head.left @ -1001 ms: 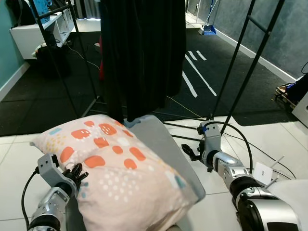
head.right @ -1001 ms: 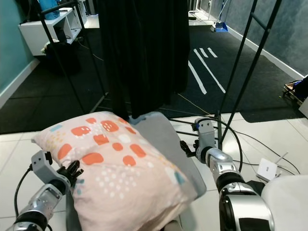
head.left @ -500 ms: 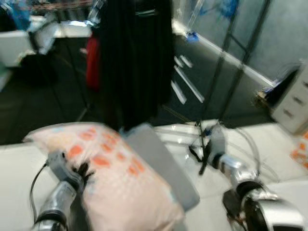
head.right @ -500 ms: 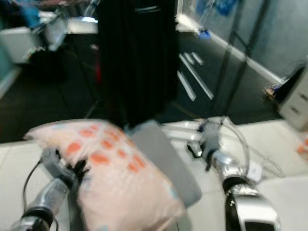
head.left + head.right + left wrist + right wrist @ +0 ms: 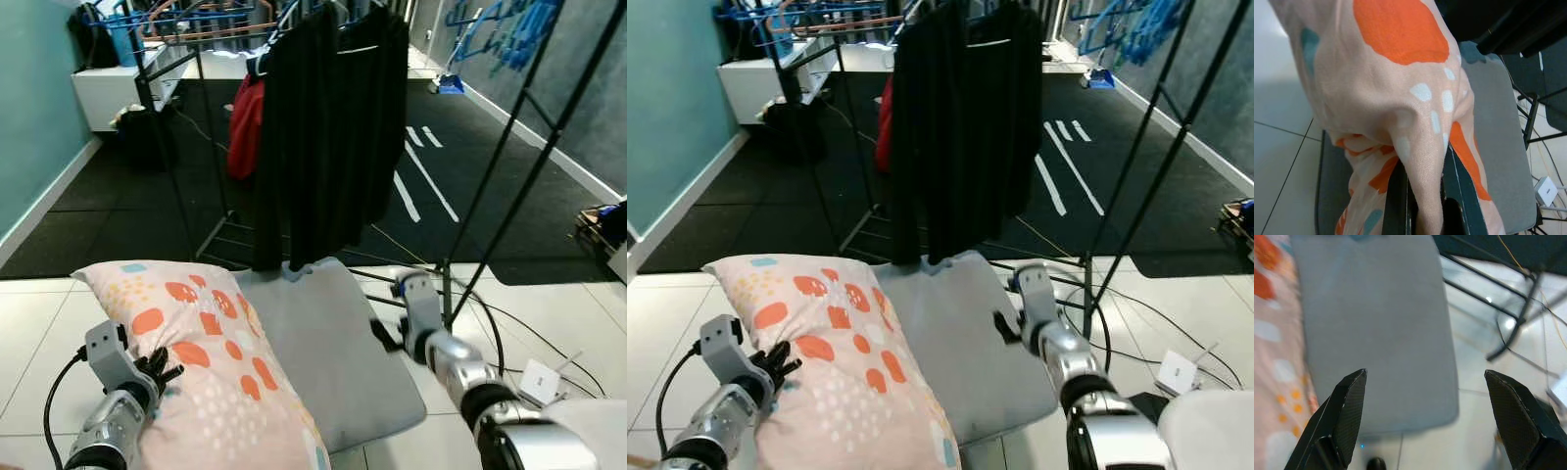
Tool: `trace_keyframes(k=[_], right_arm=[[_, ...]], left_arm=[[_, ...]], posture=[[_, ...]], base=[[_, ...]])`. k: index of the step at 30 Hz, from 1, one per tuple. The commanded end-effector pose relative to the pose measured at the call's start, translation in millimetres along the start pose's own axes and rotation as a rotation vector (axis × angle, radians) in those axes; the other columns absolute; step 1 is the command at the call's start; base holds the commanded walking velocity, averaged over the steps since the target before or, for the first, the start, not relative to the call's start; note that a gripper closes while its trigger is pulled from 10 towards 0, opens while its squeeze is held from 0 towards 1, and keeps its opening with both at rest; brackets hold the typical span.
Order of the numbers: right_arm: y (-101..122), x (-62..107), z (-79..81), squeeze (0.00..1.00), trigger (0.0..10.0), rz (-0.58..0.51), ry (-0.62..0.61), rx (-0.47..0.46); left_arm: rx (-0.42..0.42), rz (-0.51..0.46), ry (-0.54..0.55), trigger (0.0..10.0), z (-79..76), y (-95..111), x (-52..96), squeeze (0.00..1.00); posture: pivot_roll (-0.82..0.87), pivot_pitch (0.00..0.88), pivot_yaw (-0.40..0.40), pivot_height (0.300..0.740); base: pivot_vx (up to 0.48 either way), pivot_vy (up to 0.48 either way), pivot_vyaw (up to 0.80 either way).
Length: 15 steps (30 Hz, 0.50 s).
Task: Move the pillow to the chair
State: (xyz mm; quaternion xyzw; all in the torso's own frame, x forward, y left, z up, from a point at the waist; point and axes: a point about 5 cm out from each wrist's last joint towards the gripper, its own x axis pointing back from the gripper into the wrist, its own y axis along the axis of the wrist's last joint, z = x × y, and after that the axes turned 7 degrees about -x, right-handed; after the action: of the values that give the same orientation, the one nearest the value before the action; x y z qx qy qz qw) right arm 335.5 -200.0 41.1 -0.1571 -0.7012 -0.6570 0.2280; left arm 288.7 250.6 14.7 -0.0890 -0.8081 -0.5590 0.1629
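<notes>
From the head views you see the pillow (image 5: 201,357) lying on the left part of the grey chair seat (image 5: 328,343), its far corner over the seat's left edge, and your left claw (image 5: 157,370) is at the pillow's near left side. The left wrist view adds that this claw is clenched on a fold of the pillow fabric. The right wrist view tells that your right claw (image 5: 1425,416) is spread wide above the seat's right edge, grasping nothing.

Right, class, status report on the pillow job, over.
Left tool shut on pillow. Right tool open, above grey cushion. Clothes rack with dark garments close ahead.
</notes>
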Motion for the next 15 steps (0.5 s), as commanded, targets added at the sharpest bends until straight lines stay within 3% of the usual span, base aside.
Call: trace_keyframes(k=[1, 7, 9, 11, 12, 14, 15], right_arm=[[-8, 0.8, 1.3, 0.00, 10.0, -0.011, -0.043, 0.017], [-28, 2.9, 10.3, 0.00, 10.0, 0.036, 0.034, -0.037], [-42, 5.4, 15.3, 0.00, 10.0, 0.074, 0.092, -0.080], [-72, 13.3, 18.4, 0.00, 10.0, 0.175, 0.135, -0.085], [-72, 13.3, 18.4, 0.00, 10.0, 0.175, 0.135, -0.085], [-112, 28.5, 13.0, 0.00, 10.0, 0.298, 0.110, -0.061], [-122, 33.0, 10.7, 0.00, 10.0, 0.327, 0.099, -0.066]], left_arm=[[-0.045, 0.021, 0.014, 10.0, 3.0, -5, 2.2, 0.00], [-0.076, 0.052, 0.027, 10.0, 4.3, -11, 4.0, 0.00], [-0.116, 0.076, 0.042, 10.0, 5.6, -16, 5.7, 0.00], [-0.209, 0.137, 0.074, 10.0, 9.7, -30, 11.8, 0.00], [-0.209, 0.137, 0.074, 10.0, 9.7, -30, 11.8, 0.00], [-0.293, 0.235, 0.115, 10.0, 18.1, -55, 25.6, 0.00], [-0.318, 0.260, 0.119, 10.0, 19.9, -62, 29.7, 0.00]], posture=[[-0.23, 0.054, -0.025, 0.740], [-0.23, 0.054, -0.025, 0.740], [-0.23, 0.043, -0.027, 0.740], [-0.23, 0.025, -0.024, 0.740], [-0.23, 0.025, -0.024, 0.740], [-0.23, 0.010, -0.023, 0.740], [-0.22, 0.006, -0.024, 0.740]], base=[[0.000, 0.000, 0.00], [0.000, 0.000, 0.00], [0.000, 0.000, 0.76], [0.000, 0.000, 0.76], [0.000, 0.000, 0.76], [0.000, 0.000, 0.76], [0.000, 0.000, 0.76]])
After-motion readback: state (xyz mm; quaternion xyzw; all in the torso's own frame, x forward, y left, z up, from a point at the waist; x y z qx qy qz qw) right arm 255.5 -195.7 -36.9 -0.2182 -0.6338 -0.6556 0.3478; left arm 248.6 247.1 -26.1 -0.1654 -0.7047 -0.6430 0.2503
